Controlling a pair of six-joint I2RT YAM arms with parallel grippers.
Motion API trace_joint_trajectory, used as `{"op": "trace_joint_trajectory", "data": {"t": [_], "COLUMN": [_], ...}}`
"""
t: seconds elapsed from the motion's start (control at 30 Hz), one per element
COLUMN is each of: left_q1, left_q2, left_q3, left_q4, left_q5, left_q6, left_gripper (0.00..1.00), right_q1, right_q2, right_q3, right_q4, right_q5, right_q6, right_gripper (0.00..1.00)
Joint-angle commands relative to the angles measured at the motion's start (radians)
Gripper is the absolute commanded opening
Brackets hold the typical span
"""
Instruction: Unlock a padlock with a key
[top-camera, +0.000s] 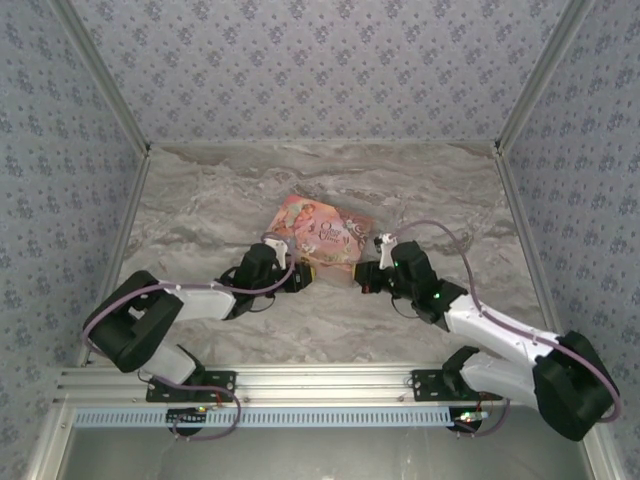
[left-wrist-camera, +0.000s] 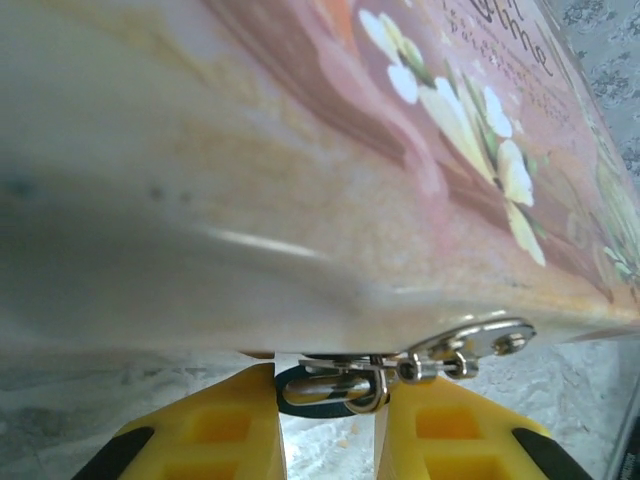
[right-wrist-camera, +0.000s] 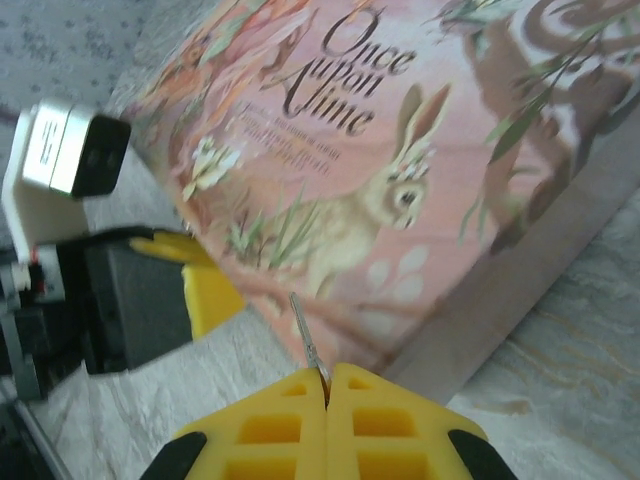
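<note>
The pink illustrated box (top-camera: 320, 238) lies mid-table, and both grippers meet at its near edge. In the left wrist view the tiny blue-teal padlock (left-wrist-camera: 318, 409) hangs by its silvery shackle from the box's metal hasp (left-wrist-camera: 485, 340). My left gripper (left-wrist-camera: 330, 390) is shut on the padlock, one yellow finger on each side. My right gripper (right-wrist-camera: 327, 375) is shut on the key (right-wrist-camera: 305, 330), a thin silvery sliver sticking out of the fingertips towards the box (right-wrist-camera: 400, 150). From above, the left gripper (top-camera: 300, 278) and right gripper (top-camera: 362, 278) face each other a short way apart.
The marble tabletop (top-camera: 200, 210) is walled by patterned panels on three sides. The box's edge fills the space just ahead of both grippers. In the right wrist view the left gripper's yellow finger (right-wrist-camera: 205, 290) and black body (right-wrist-camera: 130, 300) stand close on the left.
</note>
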Motion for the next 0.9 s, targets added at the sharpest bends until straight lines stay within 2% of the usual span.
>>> {"op": "trace_joint_trajectory", "data": {"t": [0.0,0.13,0.4,0.63,0.87], "left_q1": [-0.006,-0.005,-0.005,-0.005,-0.006], "left_q2": [-0.057,-0.087,-0.132,-0.139,-0.147], "left_q3": [0.062,0.082,0.112,0.125,0.145], "left_q4": [-0.035,-0.092,-0.177,-0.212,-0.242], "left_q5": [0.008,0.028,0.047,0.061,0.069], "left_q6": [-0.088,-0.139,-0.223,-0.293,-0.323], "left_gripper": [0.16,0.16,0.17,0.17,0.17], "right_q1": [0.065,0.143,0.261,0.304,0.316], "right_q2": [-0.066,-0.088,0.017,0.098,0.194], "right_q3": [-0.045,-0.079,-0.094,-0.085,-0.063], "right_q4": [-0.014,0.022,0.164,0.270,0.345], "right_q5": [0.073,0.138,0.279,0.347,0.365], "right_q6": [-0.085,-0.134,-0.248,-0.313,-0.349], "right_gripper": [0.00,0.00,0.00,0.00,0.00]}}
